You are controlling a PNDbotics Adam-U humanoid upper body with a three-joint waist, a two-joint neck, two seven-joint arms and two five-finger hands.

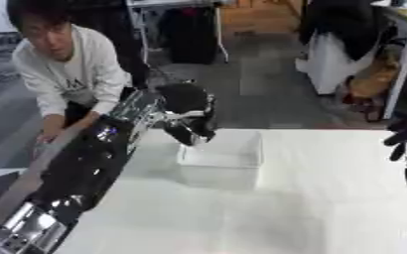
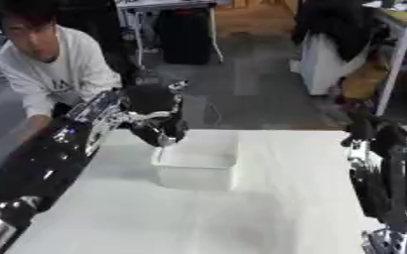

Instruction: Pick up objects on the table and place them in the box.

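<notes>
1. A white plastic box [image 1: 222,161] sits on the white table [image 1: 311,208], at the table's far side, left of centre.
2. Your left hand [image 1: 192,130] hangs over the box's far left corner, fingers curled downward; whether they grasp anything cannot be told.
3. Your right hand [image 2: 382,171] rests well to the right of the box, fingers straight and relaxed, pointing up.

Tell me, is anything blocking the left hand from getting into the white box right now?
Nothing visible blocks it. The left hand hangs at the far-left corner of the box, whose top is open. Whether the hand holds an object cannot be told.
</notes>
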